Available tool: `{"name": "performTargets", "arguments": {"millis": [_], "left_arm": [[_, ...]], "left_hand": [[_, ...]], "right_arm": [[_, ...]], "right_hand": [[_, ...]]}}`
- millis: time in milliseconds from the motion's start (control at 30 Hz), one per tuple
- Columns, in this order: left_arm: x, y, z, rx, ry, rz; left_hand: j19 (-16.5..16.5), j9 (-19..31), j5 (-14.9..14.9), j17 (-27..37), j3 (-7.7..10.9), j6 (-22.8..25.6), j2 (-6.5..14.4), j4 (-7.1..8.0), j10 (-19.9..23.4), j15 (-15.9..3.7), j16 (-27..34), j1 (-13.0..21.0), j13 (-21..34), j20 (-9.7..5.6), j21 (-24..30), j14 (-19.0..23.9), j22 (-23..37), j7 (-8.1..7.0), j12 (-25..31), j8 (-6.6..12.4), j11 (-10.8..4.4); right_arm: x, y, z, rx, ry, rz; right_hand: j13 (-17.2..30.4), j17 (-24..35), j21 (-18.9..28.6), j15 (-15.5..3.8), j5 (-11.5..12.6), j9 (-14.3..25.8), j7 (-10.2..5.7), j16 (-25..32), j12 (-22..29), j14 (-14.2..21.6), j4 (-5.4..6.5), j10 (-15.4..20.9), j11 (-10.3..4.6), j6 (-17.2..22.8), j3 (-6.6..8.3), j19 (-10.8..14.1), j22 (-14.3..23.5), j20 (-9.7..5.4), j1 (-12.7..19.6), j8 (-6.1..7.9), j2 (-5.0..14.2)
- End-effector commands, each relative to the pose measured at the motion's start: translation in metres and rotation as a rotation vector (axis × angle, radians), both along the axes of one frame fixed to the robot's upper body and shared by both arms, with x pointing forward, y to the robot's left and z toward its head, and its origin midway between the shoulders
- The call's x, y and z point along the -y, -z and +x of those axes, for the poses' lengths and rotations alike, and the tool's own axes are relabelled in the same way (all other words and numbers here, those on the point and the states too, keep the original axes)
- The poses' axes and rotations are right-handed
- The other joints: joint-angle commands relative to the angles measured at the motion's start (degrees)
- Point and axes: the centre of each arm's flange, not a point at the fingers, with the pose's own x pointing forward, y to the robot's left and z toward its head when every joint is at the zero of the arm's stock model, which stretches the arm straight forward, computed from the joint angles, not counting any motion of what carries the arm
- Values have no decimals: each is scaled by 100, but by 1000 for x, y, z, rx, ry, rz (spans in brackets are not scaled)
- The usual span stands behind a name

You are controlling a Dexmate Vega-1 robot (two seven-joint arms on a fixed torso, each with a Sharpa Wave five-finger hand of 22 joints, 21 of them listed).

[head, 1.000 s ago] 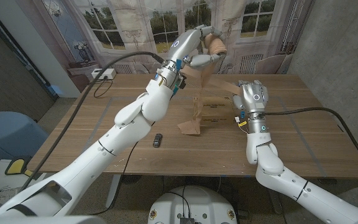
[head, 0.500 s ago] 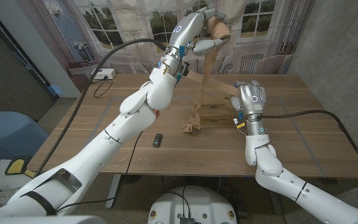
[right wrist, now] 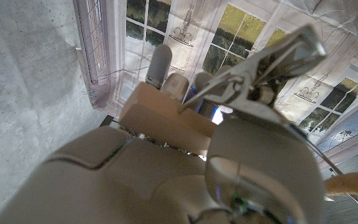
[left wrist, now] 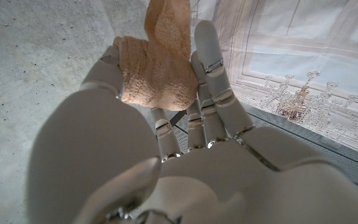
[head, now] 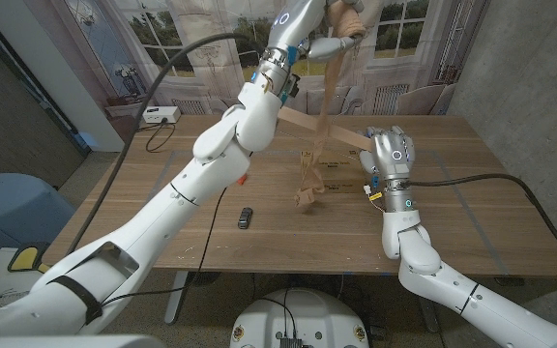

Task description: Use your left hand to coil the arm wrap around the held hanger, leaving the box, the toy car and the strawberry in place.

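A: Status?
B: Left hand [head: 341, 39] grips the wrap [head: 325, 106] roll raised high, tail trailing to the counter [head: 162, 193]. Right hand [head: 390, 155] clamps the hanger [head: 307, 124].
A: Next?
B: Probably loop the wrap round the hanger.

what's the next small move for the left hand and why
Probably raise the left hand still higher, drawing the strip up to lay another turn. It holds the arm wrap roll raised high, and a long loose strip hangs to the table, while the right hand holds the hanger steady.
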Motion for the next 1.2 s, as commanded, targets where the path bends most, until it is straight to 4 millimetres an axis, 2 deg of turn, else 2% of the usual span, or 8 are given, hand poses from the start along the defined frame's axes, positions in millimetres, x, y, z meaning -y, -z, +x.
{"name": "performTargets", "arguments": {"millis": [33, 400, 667, 1200], "left_arm": [[2, -28, -3, 18, -57, -28], [0, -53, -5, 8, -164, -41], [-1, -68, 1, -8, -212, -61], [27, -99, 23, -71, -352, 17]], "left_hand": [[-432, 10, 1, 30, 186, 638, 1223, 203, 1683, -1954, -5, 1144, 29, -846, 50, 2556, -2, 604, -21, -18, -1574], [-477, 15, 3, 57, 187, 665, 1216, 204, 1683, -1954, -38, 1139, 41, -849, 122, 2546, -55, 574, -68, -45, -1581], [-519, 21, 2, 71, 181, 683, 1212, 216, 1695, -1954, -70, 1119, 54, -845, 182, 2540, -100, 544, -103, -68, -1613], [-593, 16, 4, 91, 183, 730, 1211, 216, 1727, -1955, -136, 1108, 68, -846, 305, 2532, -199, 529, -180, -121, -1605]], "right_arm": [[3, 2, 2, 6, -11, 7], [9, 3, 3, 9, -7, 20], [10, 3, 4, 10, -17, 22], [10, 5, 5, 11, -26, 24]], "right_hand": [[-35, 12, 27, -242, -5, 30, -9, 30, 24, 19, -16, 21, -9, -32, 23, -9, 1, -268, -108, 73, 126], [43, 13, 25, -241, -6, -14, -1, 29, 72, 14, -16, -10, -12, -42, 27, -21, 2, -266, -119, 81, 124], [39, 12, 25, -242, -5, -15, -1, 30, 75, 15, -17, -14, -6, -46, 33, -18, 1, -269, -122, 103, 127], [36, 13, 21, -241, -5, -31, -15, 30, 83, 11, -17, -25, -13, -78, 37, -31, 1, -269, -135, 128, 125]]}}
